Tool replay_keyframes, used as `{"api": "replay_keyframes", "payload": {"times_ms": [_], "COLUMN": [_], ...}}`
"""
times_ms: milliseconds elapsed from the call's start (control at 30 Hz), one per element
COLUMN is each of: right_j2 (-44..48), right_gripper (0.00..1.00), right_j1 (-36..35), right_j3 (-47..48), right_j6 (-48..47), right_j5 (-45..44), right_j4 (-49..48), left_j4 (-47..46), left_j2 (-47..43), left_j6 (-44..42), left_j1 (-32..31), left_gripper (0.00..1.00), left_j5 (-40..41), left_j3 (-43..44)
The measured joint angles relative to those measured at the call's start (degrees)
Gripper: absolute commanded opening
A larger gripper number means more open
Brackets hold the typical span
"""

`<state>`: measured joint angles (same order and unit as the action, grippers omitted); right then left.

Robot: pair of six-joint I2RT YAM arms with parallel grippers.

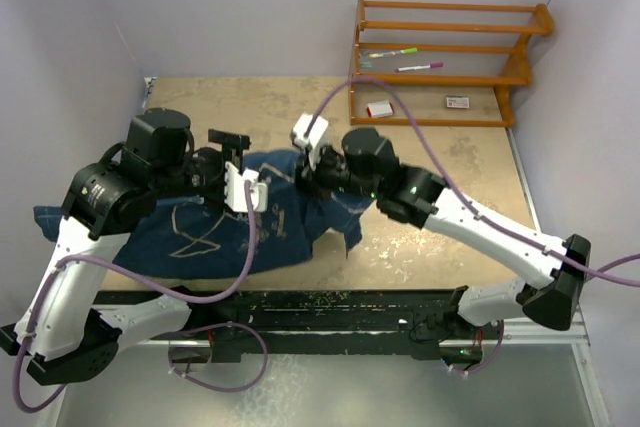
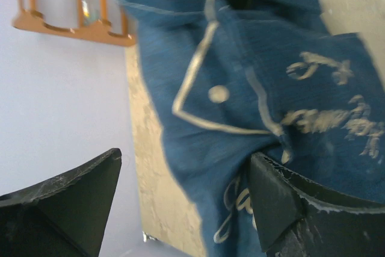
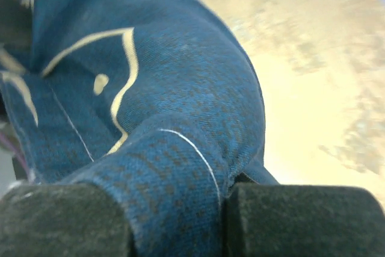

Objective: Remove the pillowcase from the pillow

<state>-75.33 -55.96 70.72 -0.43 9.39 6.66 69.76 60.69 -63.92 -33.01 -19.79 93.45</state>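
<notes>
Both arms reach in over the pillowcase (image 1: 215,232), which lies bunched on the near-left part of the worktop (image 1: 440,247), spilling toward its left edge.

Right tool (image 3: 177,221): fingers pressed onto a fold of blue cloth, with a white stitched hem line running into the pinch. It looks like a hold taken on the cover's edge, presumably to drag it off.

Left tool (image 2: 186,200): fingers spread wide, one finger (image 2: 283,209) lying against the fabric, the other out past the worktop's edge, against the pale wall. Nothing is caught between them. My guess is it is either letting go or lining up for a fresh bite.

Fabric: deep blue, denim-like weave, pale line drawings and looping script, heavily creased and humped up near the middle.

Pillow: no cream surface shows in any view. Whether it is inside the hump, I cannot tell.

Wooden rack (image 1: 450,57) stands at the far right, well apart.
</notes>
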Motion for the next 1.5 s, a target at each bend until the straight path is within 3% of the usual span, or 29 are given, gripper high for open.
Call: {"api": "replay_keyframes", "payload": {"times_ms": [100,300,467,567,667,967,1300,1500], "right_j2": [-3.34,-7.23,-12.90,-16.92,-20.59,-24.39,-23.78,-18.62], "right_gripper": [0.00,0.00,0.00,0.00,0.00,0.00,0.00,0.00], "right_j1": [0.11,0.37,0.59,-0.39,-2.82,-6.40,-7.28,-7.23], "right_j3": [15.08,34.10,48.52,56.98,63.23,64.06,63.65,58.93], "right_j6": [0.96,-1.77,-2.97,-2.95,-2.99,-2.84,-1.05,0.31], "right_j5": [-7.98,-20.11,-23.02,-23.58,-23.85,-24.85,-18.05,-13.68], "right_j4": [10.34,24.90,35.26,40.30,43.39,47.19,46.60,43.63], "left_j4": [-0.31,0.02,-0.57,-1.84,-3.52,-12.46,-21.14,-20.70], "left_j2": [2.47,5.22,5.57,6.73,8.09,5.22,-1.03,-0.92], "left_j6": [1.97,5.66,10.19,13.51,16.41,18.71,14.29,14.12], "left_j1": [0.00,0.00,-0.02,-0.02,-0.02,-0.11,-0.11,-0.48], "left_gripper": [0.88,0.89,0.89,0.99,1.00,0.99,0.99,0.99], "left_j5": [-2.34,-7.45,-8.44,-8.61,-8.20,1.03,2.95,2.49], "left_j3": [6.32,15.41,15.85,15.85,14.97,5.57,-3.28,-0.20]}}
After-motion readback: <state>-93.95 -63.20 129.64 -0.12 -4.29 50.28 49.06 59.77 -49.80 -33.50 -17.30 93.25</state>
